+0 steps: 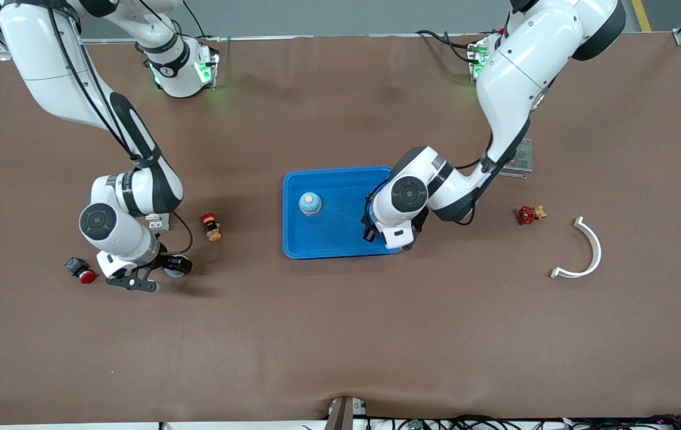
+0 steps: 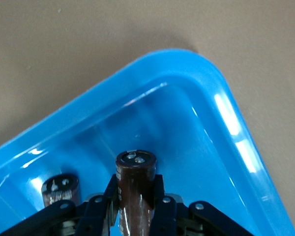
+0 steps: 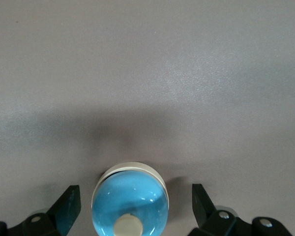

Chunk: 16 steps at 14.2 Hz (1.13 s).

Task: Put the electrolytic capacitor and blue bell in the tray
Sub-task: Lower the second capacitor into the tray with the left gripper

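The bright blue tray [image 1: 340, 239] lies mid-table, with a blue bell [image 1: 310, 203] with a pale button standing in it. My left gripper [image 1: 379, 232] is over the tray's corner toward the left arm's end and is shut on a dark brown electrolytic capacitor [image 2: 135, 169], held just above the tray floor [image 2: 187, 147]. A second dark cylinder shape [image 2: 60, 189] shows beside it; I cannot tell if it is a reflection. My right gripper [image 3: 135, 196] is open, low over the bare table, its fingers apart on either side of another blue bell [image 3: 130, 209].
A red push button [image 1: 83, 272] and an orange-red part [image 1: 212, 227] lie near the right gripper [image 1: 155, 273]. Toward the left arm's end lie a red valve [image 1: 528, 215], a white curved piece [image 1: 585, 251] and a metal finned block [image 1: 520, 158].
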Each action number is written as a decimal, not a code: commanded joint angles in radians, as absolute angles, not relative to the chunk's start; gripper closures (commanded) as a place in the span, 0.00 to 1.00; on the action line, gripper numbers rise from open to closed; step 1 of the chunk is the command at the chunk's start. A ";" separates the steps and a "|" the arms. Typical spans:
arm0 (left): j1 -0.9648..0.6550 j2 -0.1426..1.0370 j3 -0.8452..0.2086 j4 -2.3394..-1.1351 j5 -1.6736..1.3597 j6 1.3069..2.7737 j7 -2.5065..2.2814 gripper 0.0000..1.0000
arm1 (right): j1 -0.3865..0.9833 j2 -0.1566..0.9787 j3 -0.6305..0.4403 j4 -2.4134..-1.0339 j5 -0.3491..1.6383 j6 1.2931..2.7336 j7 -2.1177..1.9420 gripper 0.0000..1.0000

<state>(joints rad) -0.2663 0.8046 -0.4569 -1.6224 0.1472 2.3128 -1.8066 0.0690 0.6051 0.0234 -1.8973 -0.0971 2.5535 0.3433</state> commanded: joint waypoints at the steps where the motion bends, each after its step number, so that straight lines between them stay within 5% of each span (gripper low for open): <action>1: -0.279 0.808 -0.439 -1.614 0.169 2.301 -1.828 1.00 | 0.063 0.612 0.034 -1.894 -0.103 2.563 0.353 0.00; 2: -0.278 0.808 -0.437 -1.614 0.169 2.299 -1.829 0.98 | 0.063 0.612 0.034 -1.896 -0.103 2.563 0.351 0.00; 3: -0.278 0.807 -0.434 -1.614 0.169 2.298 -1.835 0.92 | 0.067 0.612 0.034 -1.896 -0.103 2.563 0.351 0.15; 4: -0.278 0.807 -0.434 -1.614 0.169 2.298 -1.841 0.78 | 0.067 0.612 0.034 -1.896 -0.101 2.562 0.351 0.40; 6: -0.279 0.807 -0.434 -1.609 0.170 2.298 -1.841 0.29 | 0.067 0.612 0.034 -1.894 -0.095 2.562 0.354 1.00; 8: -0.294 0.798 -0.434 -1.603 0.170 2.298 -1.841 0.00 | 0.066 0.611 0.034 -1.894 -0.092 2.557 0.374 1.00; 16: -0.291 0.769 -0.436 -1.527 0.170 2.229 -1.841 0.00 | 0.067 0.551 0.061 -1.758 0.073 2.223 0.442 1.00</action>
<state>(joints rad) -0.2805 0.7995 -0.4472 -1.5531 0.1511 2.2935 -1.8125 0.0720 0.5798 0.0456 -1.8026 0.0165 2.3219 0.4054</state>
